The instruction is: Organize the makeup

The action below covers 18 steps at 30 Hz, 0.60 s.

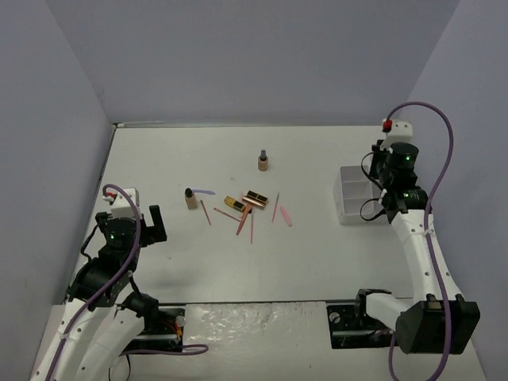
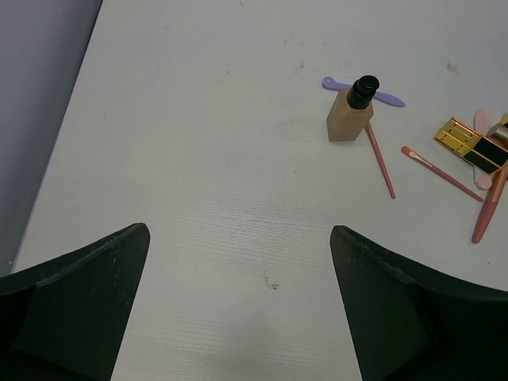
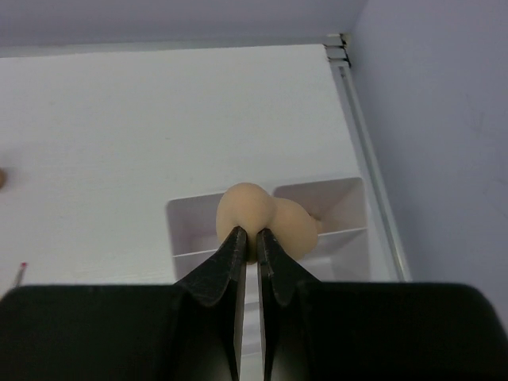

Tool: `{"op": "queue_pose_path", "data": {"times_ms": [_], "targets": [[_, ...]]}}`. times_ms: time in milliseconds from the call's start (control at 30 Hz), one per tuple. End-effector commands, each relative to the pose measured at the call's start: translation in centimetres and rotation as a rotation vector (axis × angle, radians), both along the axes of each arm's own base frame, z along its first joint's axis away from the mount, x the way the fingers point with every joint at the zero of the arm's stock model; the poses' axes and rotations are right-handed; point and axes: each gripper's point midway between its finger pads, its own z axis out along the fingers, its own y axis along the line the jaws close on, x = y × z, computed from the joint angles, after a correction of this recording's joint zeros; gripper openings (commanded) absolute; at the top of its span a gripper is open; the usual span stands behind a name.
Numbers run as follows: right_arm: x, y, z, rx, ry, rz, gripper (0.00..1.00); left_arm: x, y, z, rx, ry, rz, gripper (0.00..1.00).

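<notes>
Near right wall [image 1: 468, 95], tray [image 1: 349, 208] edge under shut right jaws, sponges [image 3: 290, 226] inside

white arms [image 1: 421, 246], purple cables [image 1: 449, 151], green lights [image 1: 407, 157], black grippers [image 2: 238, 270]

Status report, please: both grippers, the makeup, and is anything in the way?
Left gripper open, empty. Right gripper jaws shut on peach egg-shaped sponge, over white plastic compartment tray. Nothing seen between sponge and tray.

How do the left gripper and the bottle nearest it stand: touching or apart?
Apart. The left wrist view shows the left gripper with its jaws open, and a stretch of bare table lies between them and the bottle.
</notes>
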Motion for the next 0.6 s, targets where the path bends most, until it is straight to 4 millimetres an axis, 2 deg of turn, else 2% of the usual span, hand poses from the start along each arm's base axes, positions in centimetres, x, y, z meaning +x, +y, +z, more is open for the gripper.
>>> {"op": "queue_pose_path", "data": {"times_ms": [0,100,200,367,567], "targets": [[2.0,-1.9,-0.4,-0.016,-0.001,0.082,0.00,0.9,-0.3,2.5,-0.024,-0.085,-0.008,0.97],[3.3,-2.7,-2.0,0.004,0.040,0.116,0.00,0.9,-0.3,2.5,-0.024,-0.087,-0.008,0.97],[4.0,-4.0,-2.9,0.014,0.061,0.116,0.00,0.8,-0.2,2.6,-0.025,-0.093,-0.008,0.97],[4.5,-5.2,-5.7,0.008,0.127,0.111,0.00,0.7,-0.1,2.8,-0.026,-0.103,-0.003,0.97],[5.0,-5.9,-7.0,-0.010,0.161,0.114,0.00,0.7,-0.1,2.9,-0.026,-0.108,-0.004,0.97]]}}
